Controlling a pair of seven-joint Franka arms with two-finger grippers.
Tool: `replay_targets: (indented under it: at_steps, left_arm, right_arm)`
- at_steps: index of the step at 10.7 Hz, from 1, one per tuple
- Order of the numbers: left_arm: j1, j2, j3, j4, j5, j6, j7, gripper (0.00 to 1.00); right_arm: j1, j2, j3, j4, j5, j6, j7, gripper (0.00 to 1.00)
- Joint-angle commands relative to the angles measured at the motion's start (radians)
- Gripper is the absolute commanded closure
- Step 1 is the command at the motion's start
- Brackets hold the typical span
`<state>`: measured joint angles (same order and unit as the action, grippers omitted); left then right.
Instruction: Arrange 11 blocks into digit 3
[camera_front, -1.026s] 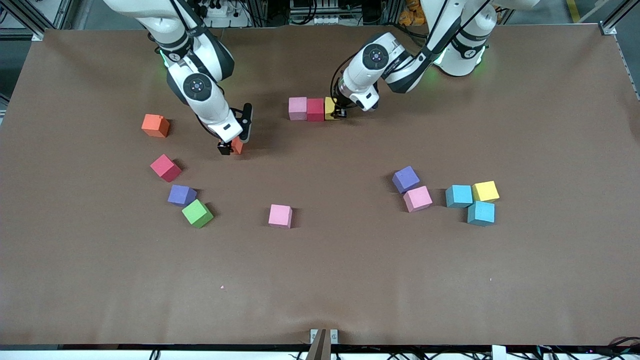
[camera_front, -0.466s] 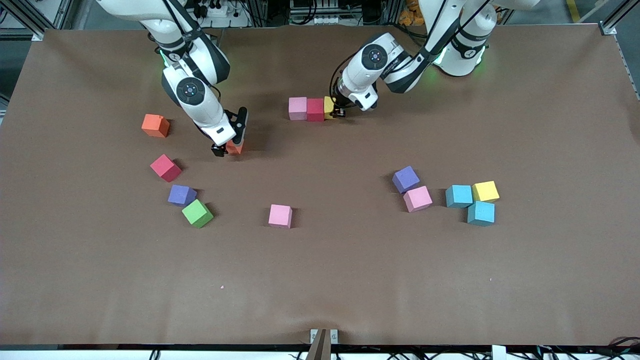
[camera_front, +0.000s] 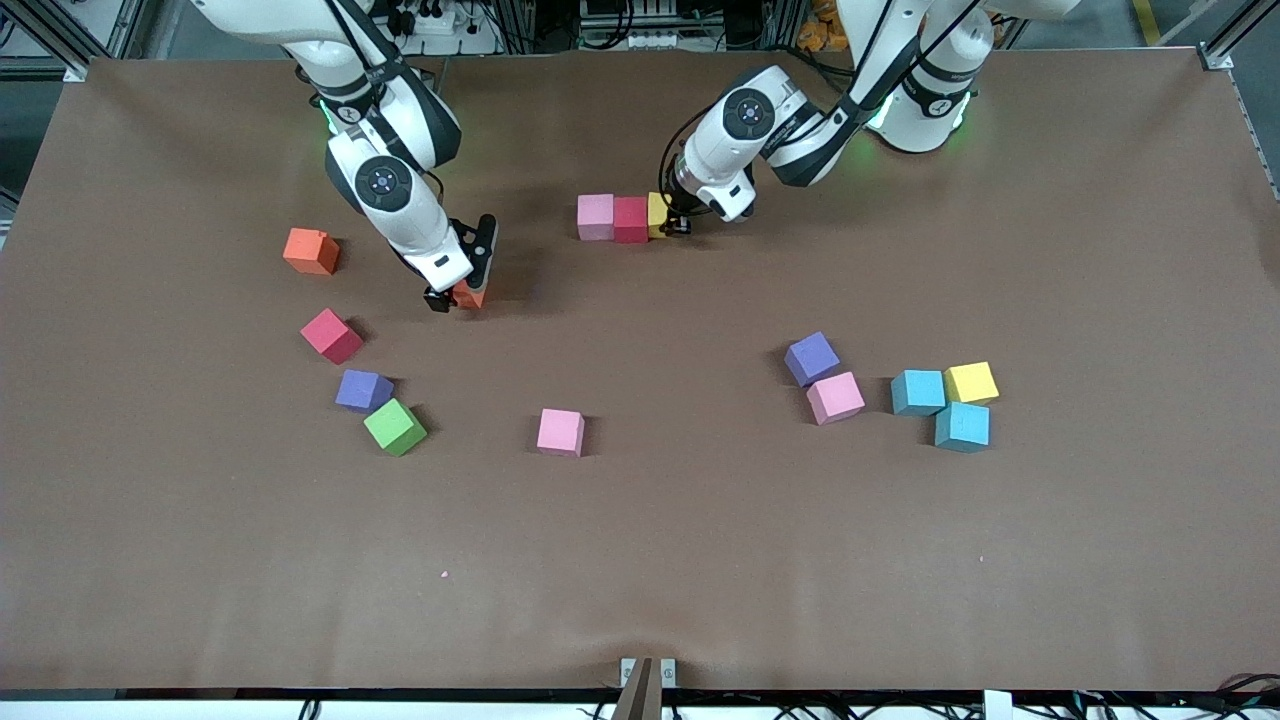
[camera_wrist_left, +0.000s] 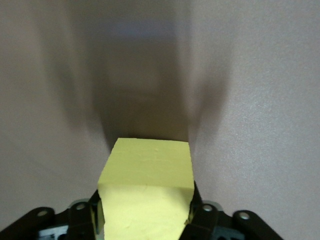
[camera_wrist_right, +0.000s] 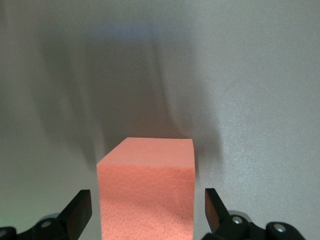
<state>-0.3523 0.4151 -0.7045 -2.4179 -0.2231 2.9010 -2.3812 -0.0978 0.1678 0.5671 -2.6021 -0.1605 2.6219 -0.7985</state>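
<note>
loosening around the yellow block (camera_wrist_left: 146, 190), the left tool (camera_front: 672, 224) differs; right tool (camera_front: 452, 297) stays spread.

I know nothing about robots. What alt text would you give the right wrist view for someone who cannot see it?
An orange block sits on the brown table between the two black fingers of the right gripper, which stand spread apart with a gap on each side of the block. The block casts a soft shadow on the table.
</note>
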Motion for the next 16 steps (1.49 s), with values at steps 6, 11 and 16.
replay_targets:
  at_steps: [6,11,16]
  left_arm:
    - [0.051,-0.209,-0.078,0.014,-0.025,-0.19,-0.036,0.0]
    - [0.213,-0.249,-0.076,0.227,0.008,-0.536,0.37,0.0]
    - [0.214,-0.125,0.164,0.506,0.226,-0.783,0.992,0.0]
  right_arm:
    - [-0.011,-0.022,0.011,-0.015,0.019,0.037,0.002,0.69]
    - [0.021,-0.151,0.066,0.039,0.284,-0.016,0.027,0.78]
    - [0.084,-0.16,0.158,0.083,0.406,-0.008,0.705,0.78]
